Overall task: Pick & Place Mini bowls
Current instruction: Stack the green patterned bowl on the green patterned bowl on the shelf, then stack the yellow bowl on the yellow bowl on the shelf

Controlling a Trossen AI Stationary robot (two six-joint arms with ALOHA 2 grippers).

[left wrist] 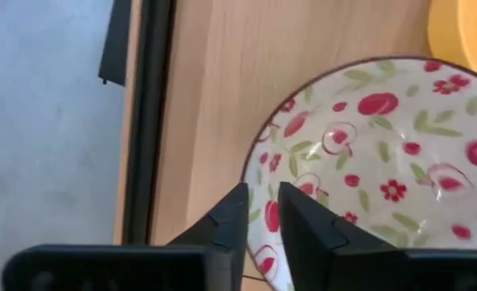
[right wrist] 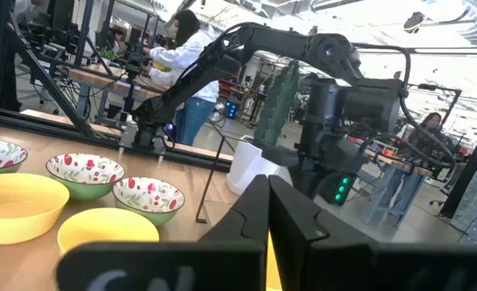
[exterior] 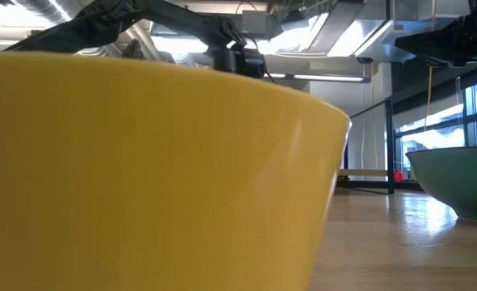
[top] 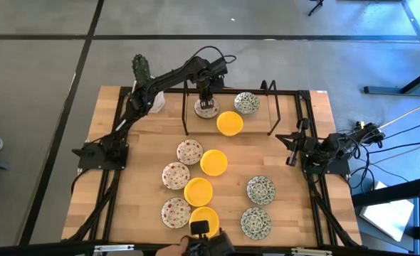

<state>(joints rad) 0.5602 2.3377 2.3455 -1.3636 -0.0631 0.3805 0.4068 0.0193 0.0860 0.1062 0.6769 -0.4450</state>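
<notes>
Left gripper (top: 207,107) hovers over the cream red-floral mini bowl's (top: 206,109) rim at the far edge; right gripper (top: 293,148) rests clenched; nine bowls seemingly remain.

The red-floral bowl (top: 206,108) is sitting flat right under the left gripper (top: 206,98), its rim (left wrist: 259,214) below the opening fingers. A yellow bowl (top: 229,122) is lying just beside it, a grey-green one (top: 247,102) close by. The other bowls (top: 198,190) are sitting upright, well apart from the tool.
</notes>
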